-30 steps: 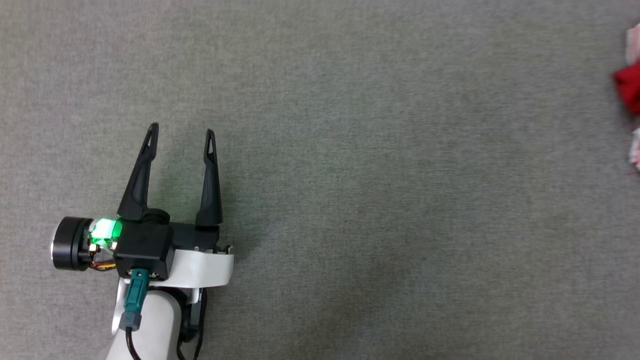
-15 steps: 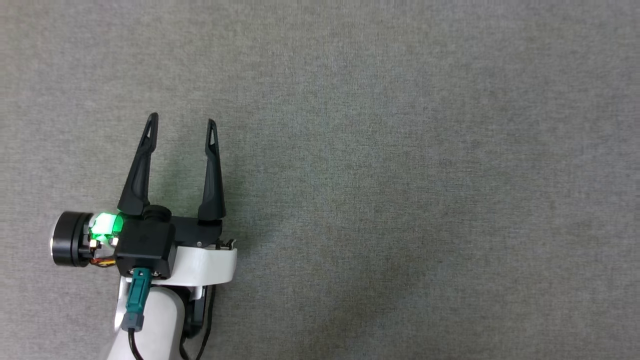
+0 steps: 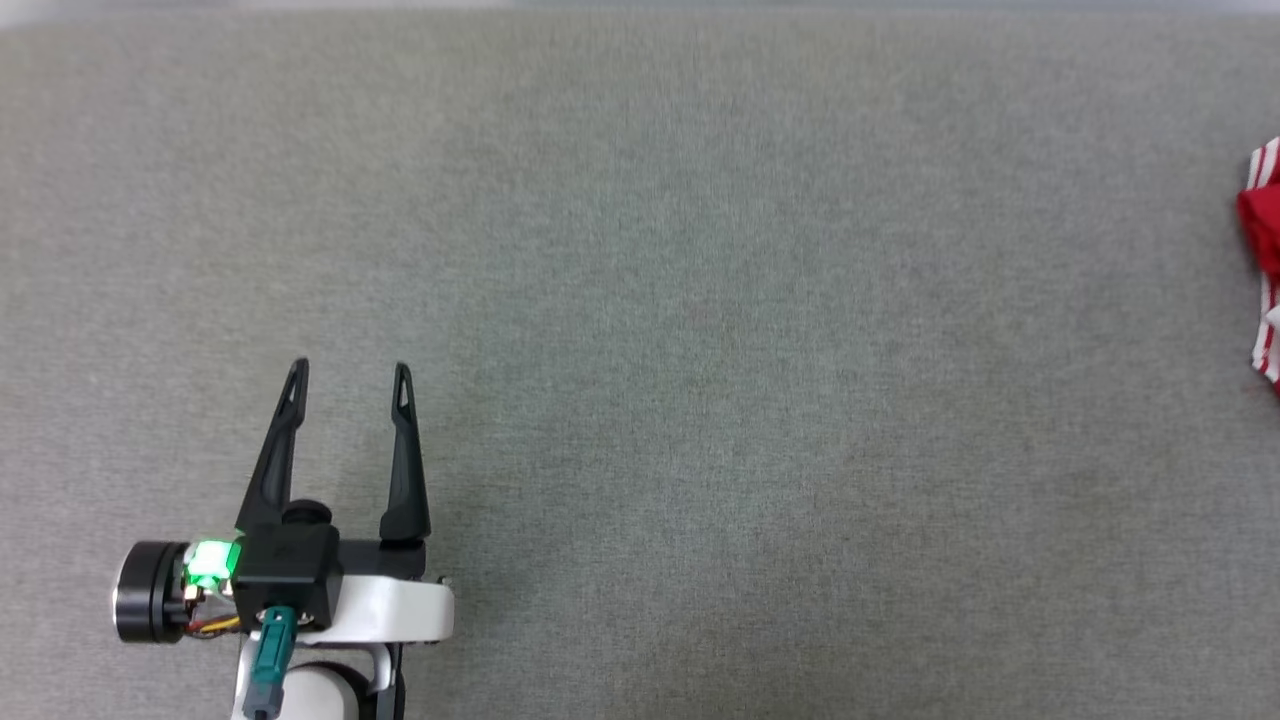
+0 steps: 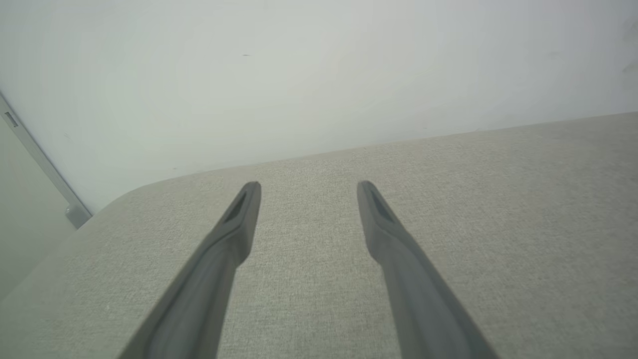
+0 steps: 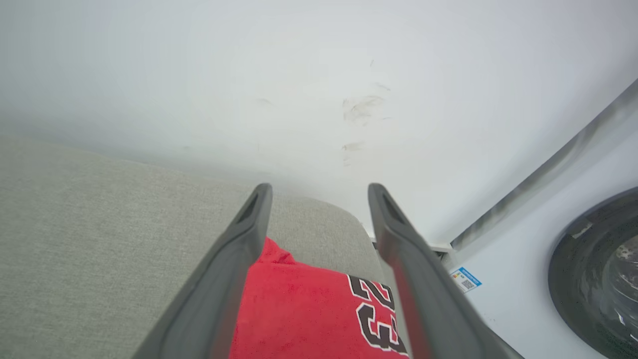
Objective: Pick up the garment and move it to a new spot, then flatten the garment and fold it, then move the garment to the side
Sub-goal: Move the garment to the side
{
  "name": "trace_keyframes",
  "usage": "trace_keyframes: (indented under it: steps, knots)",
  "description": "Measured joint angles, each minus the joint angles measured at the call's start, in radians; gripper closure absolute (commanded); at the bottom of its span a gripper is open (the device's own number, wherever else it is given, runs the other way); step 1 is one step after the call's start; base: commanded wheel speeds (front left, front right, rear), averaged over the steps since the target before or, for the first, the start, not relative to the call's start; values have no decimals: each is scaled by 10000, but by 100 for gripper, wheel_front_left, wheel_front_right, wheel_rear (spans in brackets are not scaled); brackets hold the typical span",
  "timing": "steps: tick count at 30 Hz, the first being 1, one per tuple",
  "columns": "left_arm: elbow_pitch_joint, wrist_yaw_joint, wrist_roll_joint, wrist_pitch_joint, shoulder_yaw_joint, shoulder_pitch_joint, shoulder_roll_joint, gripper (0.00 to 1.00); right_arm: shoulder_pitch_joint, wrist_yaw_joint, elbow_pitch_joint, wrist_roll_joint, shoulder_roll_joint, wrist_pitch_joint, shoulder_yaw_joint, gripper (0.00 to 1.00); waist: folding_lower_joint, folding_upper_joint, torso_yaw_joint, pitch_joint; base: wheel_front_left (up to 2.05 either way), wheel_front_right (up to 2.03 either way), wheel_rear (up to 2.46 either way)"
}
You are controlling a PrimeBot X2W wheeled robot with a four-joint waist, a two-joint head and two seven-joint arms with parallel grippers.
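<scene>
Red garment (image 3: 1262,230) far right of left hand (image 3: 350,368), by worktop (image 3: 700,300) edge, mostly cut off; lies under right hand (image 5: 321,187) ("23" up). Both hands wide open, gripping nothing. Fits either awaiting pick-up or set aside after folding; fold state unclear

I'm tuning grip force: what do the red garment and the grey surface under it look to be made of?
By its look, the garment seems soft knit jersey cloth, matte, with a fuzzy nap and a flat, printed-looking black 23. Under it, the grey surface looks like woven upholstery fabric, matte, with a fine heathered weave; what lies beneath cannot be told.
</scene>
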Motion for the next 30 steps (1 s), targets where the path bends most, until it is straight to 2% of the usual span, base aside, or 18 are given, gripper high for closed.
trace_keyframes:
  steps: [5, 7, 13, 22, 30]
  knots:
    - [198, -65, -148, 0, 92, 341, -25, 0, 618, 0, -1333, -372, 1030, -1524, 196, 0, 0, 0, 92, -755, 0, 0, 0]
    - [280, -132, -163, 0, 121, 485, -31, 0, 882, 0, -1860, -686, 1630, -2111, 211, 0, -1, 0, 160, -1029, 0, 0, 0]
    - [537, -253, -174, 0, 221, 769, -84, 0, 1845, 0, -2713, -1241, 3064, -3235, 669, 0, -1, 0, 405, -1740, 0, 0, 0]
    - [913, -368, -173, 0, 280, 1181, -247, 0, 3773, 0, -2809, -1636, 4755, -3636, 1290, 0, -1, 0, 641, -2574, 0, 0, 0]
    - [1120, -489, -173, 0, 324, 1503, -305, 0, 5144, 0, -2140, -1546, 5310, -3937, 1373, 0, 0, 0, 640, -3081, 0, 0, 0]
